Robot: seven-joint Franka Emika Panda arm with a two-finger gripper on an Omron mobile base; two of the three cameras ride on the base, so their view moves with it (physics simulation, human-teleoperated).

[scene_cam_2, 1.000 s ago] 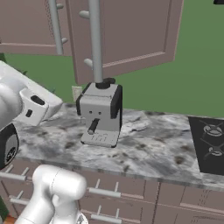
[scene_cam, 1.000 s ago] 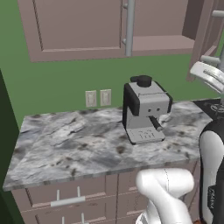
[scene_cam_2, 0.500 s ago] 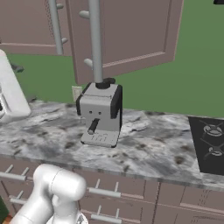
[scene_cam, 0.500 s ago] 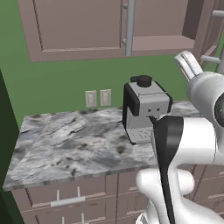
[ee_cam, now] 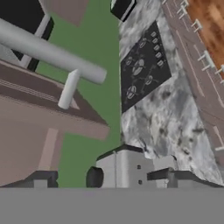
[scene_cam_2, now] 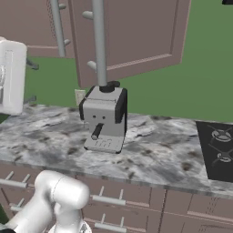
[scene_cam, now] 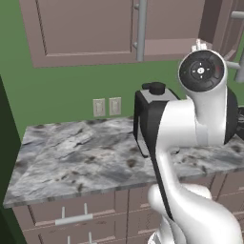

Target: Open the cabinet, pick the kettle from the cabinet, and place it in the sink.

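On the wall, cabinet: the left door is shut; the right door hangs swung out over the worktop, as far out as it was a second ago.
Door handle: the long silver bar crosses the hand view close up and slantwise, and nothing touches it.
Kettle: I cannot tell where it sits; by my judgement it is inside the cabinet, behind the open door.
Fingers: spread wide and empty, rising at the bottom of the hand view with the coffee machine between them and farther off.
Arm: a second ago it was low at the right of the left base view. Now it has swung up in front of the coffee machine, with its round joint level with the cabinet's lower edge.
Base: the worktop, the coffee machine and the stove lie where they did in both base views, so the arm alone has moved.
Meaning: opening looks done or nearly done, and the hand is being raised and turned toward the cabinet, probably to reach in for the kettle.
Left to do: find the kettle, grasp it, and carry it to the sink.
Risk: the open door and its handle stand close to the hand's path.
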